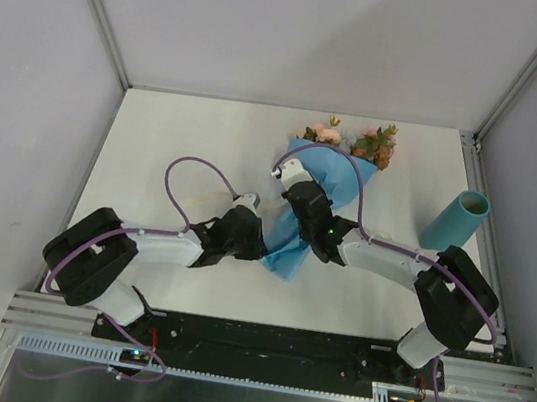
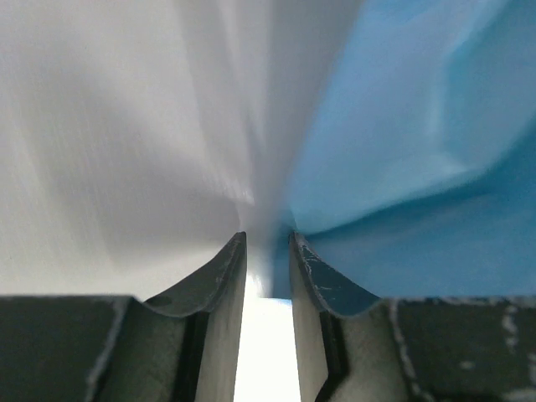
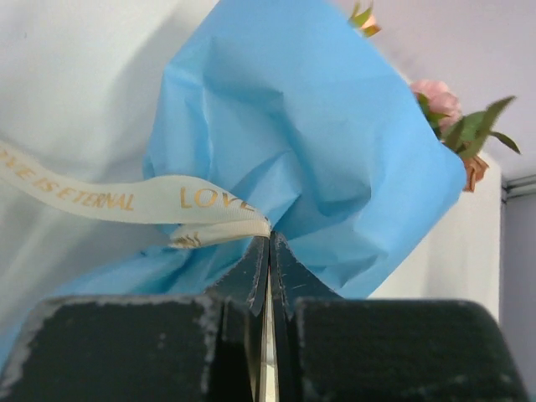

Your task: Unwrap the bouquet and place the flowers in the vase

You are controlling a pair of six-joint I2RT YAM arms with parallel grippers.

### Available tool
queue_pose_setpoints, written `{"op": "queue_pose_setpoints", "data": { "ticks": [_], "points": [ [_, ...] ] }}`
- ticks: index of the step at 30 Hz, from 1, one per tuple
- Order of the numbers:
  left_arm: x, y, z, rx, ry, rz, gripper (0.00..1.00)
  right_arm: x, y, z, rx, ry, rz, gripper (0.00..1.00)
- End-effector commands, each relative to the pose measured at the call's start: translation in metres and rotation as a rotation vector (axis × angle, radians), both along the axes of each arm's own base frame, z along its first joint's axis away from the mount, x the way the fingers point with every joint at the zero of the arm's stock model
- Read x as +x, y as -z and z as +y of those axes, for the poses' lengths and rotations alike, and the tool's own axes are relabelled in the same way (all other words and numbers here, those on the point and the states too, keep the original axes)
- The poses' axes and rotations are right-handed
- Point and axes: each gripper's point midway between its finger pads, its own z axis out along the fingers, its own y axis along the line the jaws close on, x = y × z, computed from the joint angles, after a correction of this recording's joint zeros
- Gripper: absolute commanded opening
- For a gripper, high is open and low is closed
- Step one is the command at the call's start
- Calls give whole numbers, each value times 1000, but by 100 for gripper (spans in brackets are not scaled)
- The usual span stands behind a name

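The bouquet (image 1: 329,185) lies on the white table, wrapped in blue paper (image 3: 310,126), with pink and orange flowers (image 1: 349,137) at its far end and its tip pointing at the arms. My right gripper (image 3: 269,237) is over the wrap's middle, shut, with the end of the cream ribbon (image 3: 126,197) pinched at its fingertips. My left gripper (image 2: 268,240) is at the bouquet's lower left edge. Its jaws stand narrowly apart, and pale and blue paper (image 2: 419,126) folds run into the gap. The teal vase (image 1: 456,221) stands upright at the right, apart from both grippers.
Grey walls close in the table on three sides. A metal rail (image 1: 267,347) runs along the near edge by the arm bases. The right arm's elbow (image 1: 457,290) sits just in front of the vase. A purple cable (image 1: 187,174) loops above the left arm.
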Motion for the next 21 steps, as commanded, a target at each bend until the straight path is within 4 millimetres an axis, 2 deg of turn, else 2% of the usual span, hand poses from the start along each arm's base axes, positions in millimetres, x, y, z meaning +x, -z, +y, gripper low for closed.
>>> {"op": "queue_pose_setpoints", "data": {
  "ticks": [1,21],
  "points": [
    [-1,3,0,32,-15,8,32,11,-80,-6,161,69,-209,2],
    [-2,4,-7,47,-14,4,31,6,-116,-18,272,54,-235,2]
  ]
}}
